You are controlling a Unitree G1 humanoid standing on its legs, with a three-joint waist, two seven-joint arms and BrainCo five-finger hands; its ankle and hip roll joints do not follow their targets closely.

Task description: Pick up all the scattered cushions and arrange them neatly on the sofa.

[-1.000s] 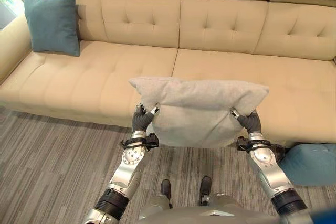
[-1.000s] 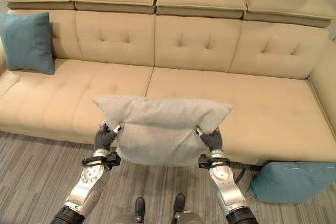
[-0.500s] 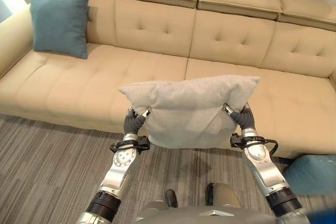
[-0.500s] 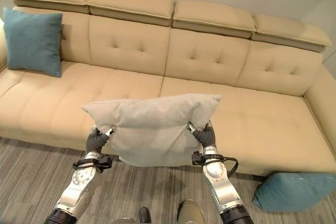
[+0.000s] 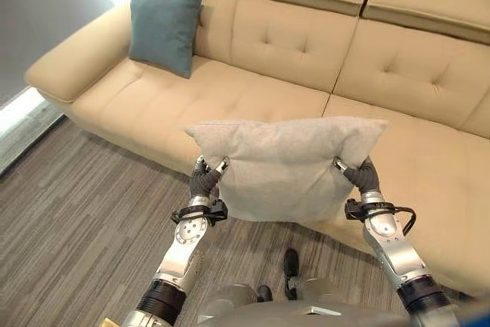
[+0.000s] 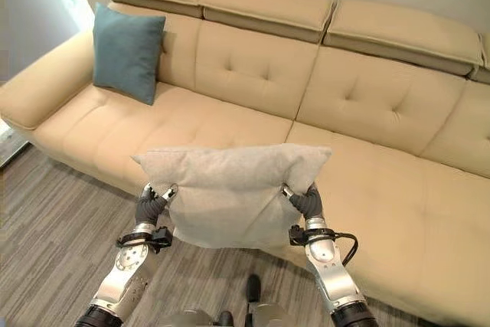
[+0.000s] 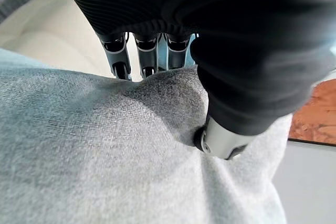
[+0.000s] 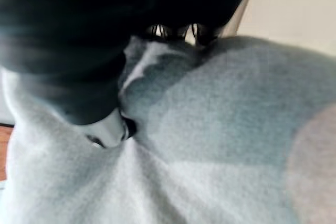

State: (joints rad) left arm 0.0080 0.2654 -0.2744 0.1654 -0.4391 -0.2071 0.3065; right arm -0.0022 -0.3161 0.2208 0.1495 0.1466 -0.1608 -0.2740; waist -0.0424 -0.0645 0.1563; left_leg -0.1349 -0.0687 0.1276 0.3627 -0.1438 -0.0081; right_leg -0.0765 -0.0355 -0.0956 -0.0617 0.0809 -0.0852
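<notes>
A light grey cushion [image 5: 287, 165] hangs in the air between both hands, in front of the beige sofa [image 5: 253, 105]. My left hand [image 5: 205, 181] pinches its left edge and my right hand [image 5: 362, 177] pinches its right edge. In the left wrist view the thumb [image 7: 223, 140] presses into the grey fabric [image 7: 105, 156] with the fingers [image 7: 148, 56] curled behind it. The right wrist view shows the same grip on the grey cushion [image 8: 220, 145]. A teal cushion [image 5: 163, 26] leans upright against the backrest at the sofa's left end.
The sofa's left armrest [image 5: 73, 63] runs toward the grey striped floor [image 5: 76, 212]. The seat between the teal cushion and the held one is bare. A bright window strip [image 5: 23, 105] lies at the far left.
The view has swung left, so the sofa's left end is closer and the teal cushion on the floor at the right has left the picture. Both hands still hold the grey cushion.
</notes>
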